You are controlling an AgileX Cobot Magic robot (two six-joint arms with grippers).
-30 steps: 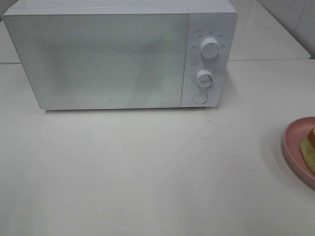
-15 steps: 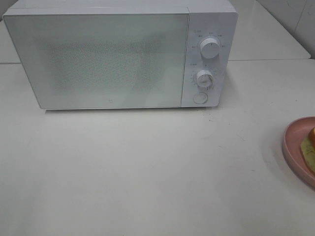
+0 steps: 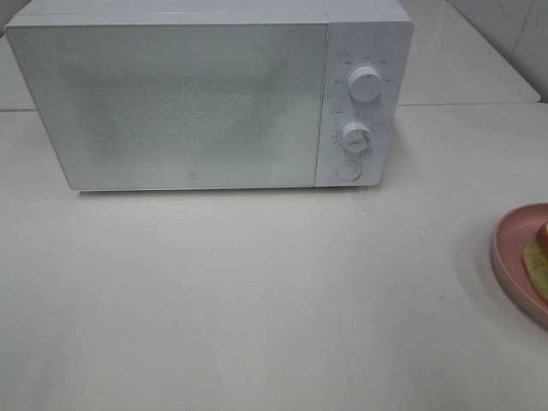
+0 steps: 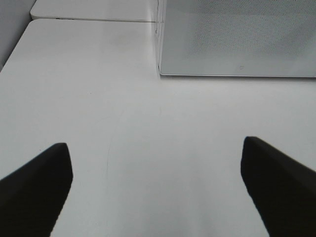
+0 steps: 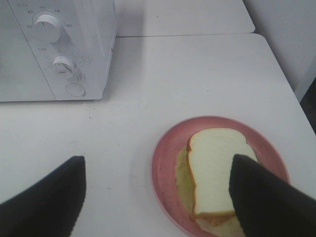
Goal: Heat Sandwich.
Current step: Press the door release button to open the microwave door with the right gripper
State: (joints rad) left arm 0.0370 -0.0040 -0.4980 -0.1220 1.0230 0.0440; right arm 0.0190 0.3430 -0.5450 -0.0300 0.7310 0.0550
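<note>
Sandwich (image 5: 213,168) lies flat on pink plate (image 5: 160,163) at right edge of table (image 3: 257,291). Right gripper (image 5: 158,165) spread wide over plate, holding nothing. White microwave (image 3: 171,103) far left of plate, door closed. Left gripper (image 4: 155,158) spread wide over bare tabletop near microwave's front, empty.

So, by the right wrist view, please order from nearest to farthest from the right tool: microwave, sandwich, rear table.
1. sandwich, on the pink plate at the right tool
2. microwave, farther, toward the left side
3. rear table, behind the microwave
</note>
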